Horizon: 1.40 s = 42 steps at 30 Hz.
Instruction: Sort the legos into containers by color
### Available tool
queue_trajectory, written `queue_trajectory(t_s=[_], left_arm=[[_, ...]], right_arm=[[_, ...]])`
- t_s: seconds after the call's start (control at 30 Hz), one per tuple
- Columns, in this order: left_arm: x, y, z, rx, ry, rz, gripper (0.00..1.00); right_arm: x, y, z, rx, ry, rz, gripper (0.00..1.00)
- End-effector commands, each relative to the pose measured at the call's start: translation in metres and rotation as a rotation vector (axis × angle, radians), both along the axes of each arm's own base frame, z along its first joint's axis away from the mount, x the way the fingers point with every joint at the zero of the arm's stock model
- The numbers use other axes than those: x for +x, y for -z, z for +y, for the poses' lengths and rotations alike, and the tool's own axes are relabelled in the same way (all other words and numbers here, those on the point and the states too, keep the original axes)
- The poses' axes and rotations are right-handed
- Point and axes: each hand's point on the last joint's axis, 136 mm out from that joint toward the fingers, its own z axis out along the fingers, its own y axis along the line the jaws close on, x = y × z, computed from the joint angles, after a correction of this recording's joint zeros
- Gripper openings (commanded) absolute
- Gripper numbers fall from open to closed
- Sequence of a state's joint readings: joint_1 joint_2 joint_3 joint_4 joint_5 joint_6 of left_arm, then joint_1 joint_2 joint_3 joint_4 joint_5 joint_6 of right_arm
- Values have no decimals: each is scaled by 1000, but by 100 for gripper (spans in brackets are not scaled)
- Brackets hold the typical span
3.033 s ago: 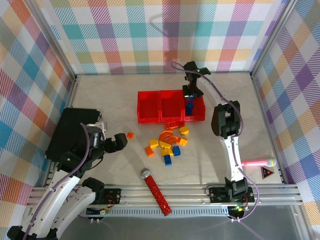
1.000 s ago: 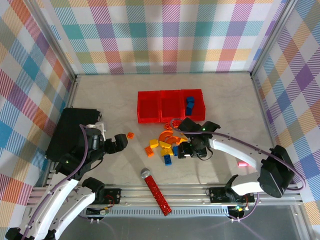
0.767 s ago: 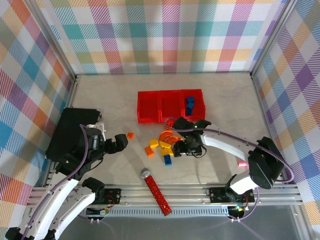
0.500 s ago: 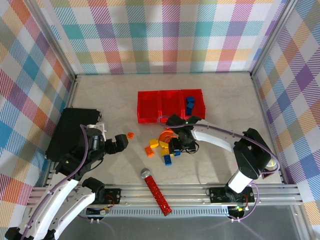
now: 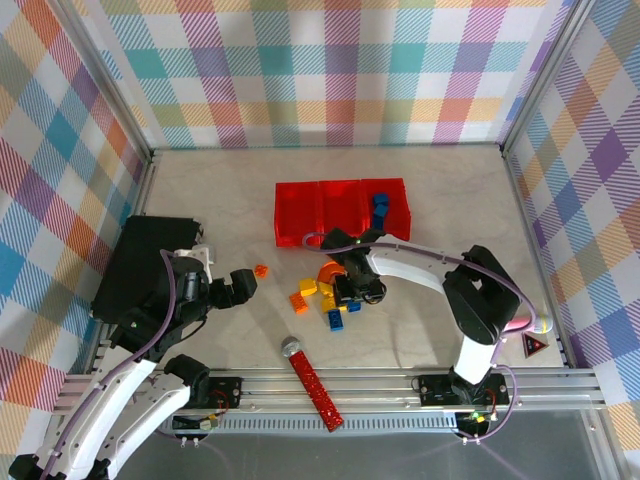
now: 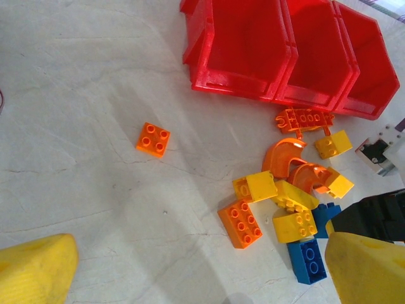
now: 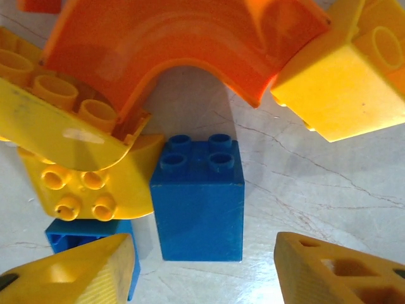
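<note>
Three joined red bins stand mid-table; the right one holds blue bricks. In front of them lies a pile of orange, yellow and blue legos, with one orange brick apart to the left. My right gripper is low over the pile, open. A blue two-by-two brick stands on the table just ahead of the gap between its yellow fingers. An orange arch and yellow bricks lie around it. My left gripper hangs open left of the pile, empty.
A large black case lies at the left beside the left arm. A long red studded stick with a grey end lies near the front rail. A pink object and a triangular sign sit at the right.
The right arm has swung from above the right bin down to the pile and leftward, ending low with the blue brick before its open fingers. The left arm stays still.
</note>
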<state>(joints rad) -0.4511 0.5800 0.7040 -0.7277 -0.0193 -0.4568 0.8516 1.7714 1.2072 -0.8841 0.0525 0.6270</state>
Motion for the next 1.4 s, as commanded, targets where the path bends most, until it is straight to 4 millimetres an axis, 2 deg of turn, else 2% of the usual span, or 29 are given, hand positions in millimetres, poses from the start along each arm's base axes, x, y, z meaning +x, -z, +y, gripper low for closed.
queue_trajectory(t_s=[0.0, 0.63, 0.83, 0.97, 1.2, 1.3, 1.37], left_arm=[[1, -5, -2, -17, -1, -20, 100], [0, -4, -4, -10, 8, -23, 100], [-1, -4, -4, -5, 7, -22, 100], [-1, -4, -4, -3, 6, -22, 100], [0, -2, -3, 5, 5, -18, 100], [0, -2, -3, 10, 0, -16, 100], [0, -3, -3, 12, 0, -18, 100]], right_arm=[[0, 0, -2, -35, -18, 1, 59], [5, 13, -8, -103, -38, 5, 46], [3, 7, -11, -110, -53, 1, 37], [5, -12, -11, -84, -68, -30, 35], [16, -59, -8, -31, -126, -119, 33], [29, -84, -10, -17, -140, -174, 33], [46, -101, -16, -4, -136, -215, 33]])
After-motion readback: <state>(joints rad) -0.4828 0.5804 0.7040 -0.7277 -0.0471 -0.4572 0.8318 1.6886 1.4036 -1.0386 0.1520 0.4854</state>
